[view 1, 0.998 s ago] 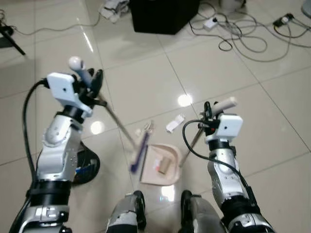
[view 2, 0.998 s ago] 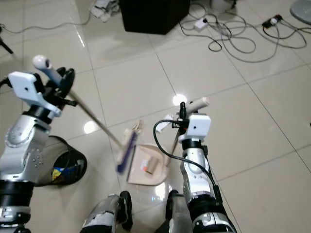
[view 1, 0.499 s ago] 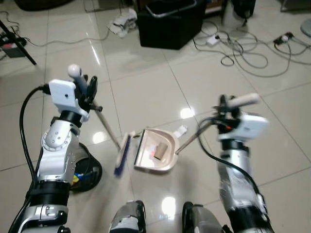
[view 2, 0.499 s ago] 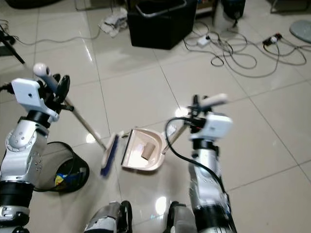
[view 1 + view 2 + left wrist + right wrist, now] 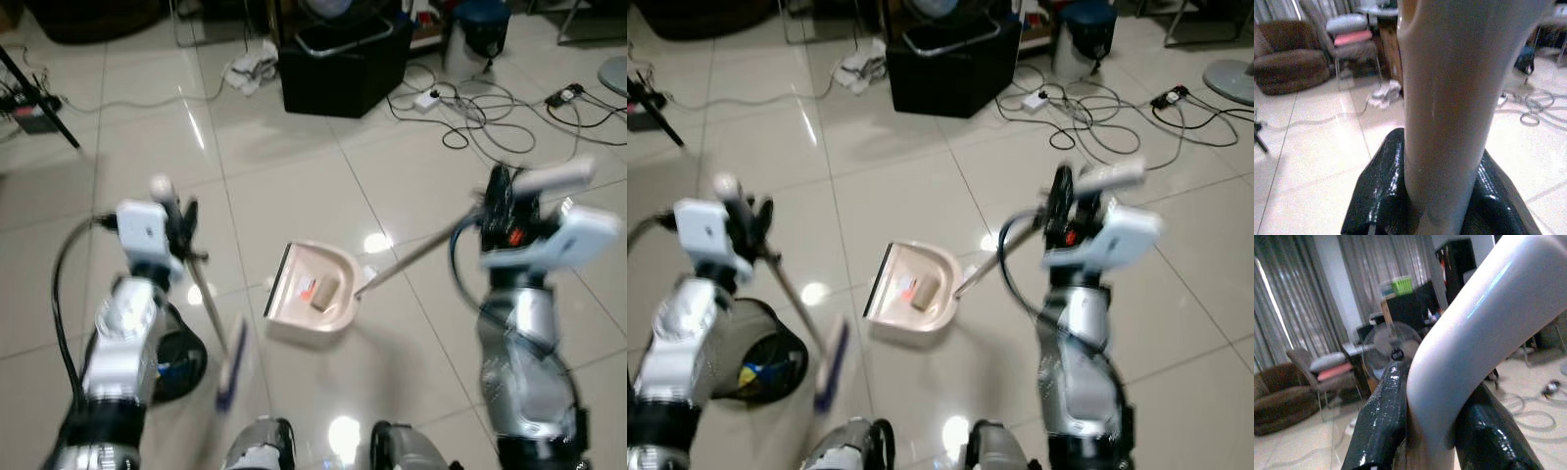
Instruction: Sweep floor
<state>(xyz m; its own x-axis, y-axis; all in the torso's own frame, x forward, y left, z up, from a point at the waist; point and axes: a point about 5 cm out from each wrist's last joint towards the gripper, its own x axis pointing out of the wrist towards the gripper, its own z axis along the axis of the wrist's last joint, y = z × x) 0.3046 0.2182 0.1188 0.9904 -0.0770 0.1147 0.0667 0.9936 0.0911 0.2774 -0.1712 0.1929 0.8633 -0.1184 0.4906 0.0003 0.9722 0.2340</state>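
Below and between both grippers, tiled floor (image 5: 294, 186) | dustpan (image 5: 315, 291) with scraps, low left of right gripper (image 5: 502, 201), which pinches its handle | broom (image 5: 211, 323), left gripper (image 5: 178, 230) clamped on it, head hanging below

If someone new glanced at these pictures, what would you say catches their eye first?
Probably the beige dustpan lifted above the tiled floor in front of the robot, with bits of debris in it, held by its long handle in the right gripper. Next, the broom, blurred, low on the robot's left and clamped by its stick in the left gripper. Beyond them, a black bin and tangled cables clutter the far floor.
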